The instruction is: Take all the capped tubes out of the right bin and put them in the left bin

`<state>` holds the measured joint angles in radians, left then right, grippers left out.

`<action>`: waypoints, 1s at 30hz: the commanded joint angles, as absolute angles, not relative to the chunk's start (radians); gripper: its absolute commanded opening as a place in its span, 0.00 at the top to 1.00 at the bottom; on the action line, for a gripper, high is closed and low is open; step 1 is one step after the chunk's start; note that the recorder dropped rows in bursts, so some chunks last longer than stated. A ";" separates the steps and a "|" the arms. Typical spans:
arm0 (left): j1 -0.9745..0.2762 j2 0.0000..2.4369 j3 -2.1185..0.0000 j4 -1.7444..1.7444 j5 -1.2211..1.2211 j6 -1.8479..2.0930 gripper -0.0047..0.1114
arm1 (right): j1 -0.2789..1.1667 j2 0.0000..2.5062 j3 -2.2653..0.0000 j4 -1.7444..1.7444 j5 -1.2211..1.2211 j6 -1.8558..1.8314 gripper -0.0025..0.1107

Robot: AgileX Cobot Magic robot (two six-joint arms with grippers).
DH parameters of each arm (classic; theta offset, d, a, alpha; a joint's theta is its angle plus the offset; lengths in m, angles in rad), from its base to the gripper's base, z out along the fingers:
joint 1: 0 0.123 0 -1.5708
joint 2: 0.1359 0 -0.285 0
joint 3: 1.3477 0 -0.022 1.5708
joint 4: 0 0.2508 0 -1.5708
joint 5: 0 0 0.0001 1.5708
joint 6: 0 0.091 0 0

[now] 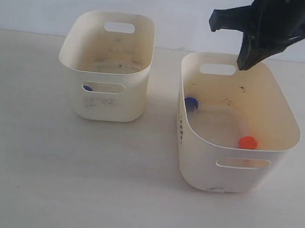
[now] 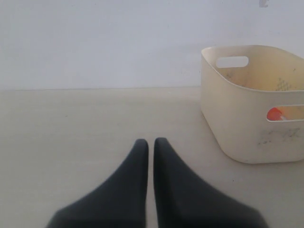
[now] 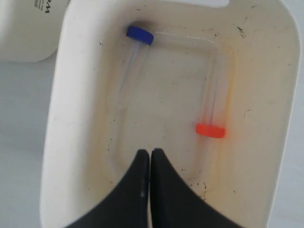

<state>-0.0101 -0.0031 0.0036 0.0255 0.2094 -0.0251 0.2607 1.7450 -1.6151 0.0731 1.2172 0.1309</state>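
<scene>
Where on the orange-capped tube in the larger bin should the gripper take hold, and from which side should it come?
Grip the orange-capped tube on its clear body, near the middle, coming straight down. It lies flat on the floor of the larger bin, and the walls block a sideways approach. The right gripper, now shut, must first open across the tube's width.

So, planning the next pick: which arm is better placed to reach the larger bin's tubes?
Right. The right pincer hangs shut over the right bin holding the orange-capped tube and blue-capped tube; the left pincer sits outside the left bin.
</scene>
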 commanded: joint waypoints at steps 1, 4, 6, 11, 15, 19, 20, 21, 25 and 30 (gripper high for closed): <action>-0.010 0.000 0.000 0.019 0.202 -0.035 0.92 | 0.260 1.777 -1.613 0.078 1.221 0.182 0.98; -0.010 0.000 0.000 0.019 0.202 -0.035 0.92 | 0.260 1.794 -1.586 0.145 1.209 0.184 0.98; -0.010 0.000 0.000 0.019 0.202 -0.035 0.92 | 0.260 1.802 -1.553 0.211 1.165 0.168 0.98; -0.010 0.000 0.000 0.019 0.202 -0.035 0.92 | 0.260 1.839 -1.500 0.329 1.094 0.113 0.98; -0.010 0.000 0.000 0.019 0.202 -0.035 0.92 | 0.260 1.868 -1.495 0.331 1.071 0.111 0.98; -0.010 0.000 0.000 0.019 0.202 -0.035 0.92 | 0.233 1.886 -1.495 0.385 1.042 0.070 0.98; -0.010 0.000 0.000 0.019 0.202 -0.035 0.92 | 0.225 1.894 -1.495 0.409 1.037 0.048 0.98; -0.010 0.000 0.000 0.019 0.202 -0.035 0.92 | 0.204 1.907 -1.495 0.456 1.037 0.000 0.98; -0.010 0.000 0.000 0.019 0.202 -0.035 0.92 | 0.149 1.929 -1.495 0.527 1.048 -0.079 0.98; -0.010 0.000 0.000 0.019 0.202 -0.035 0.92 | 0.140 1.976 -1.492 0.523 1.034 -0.123 0.97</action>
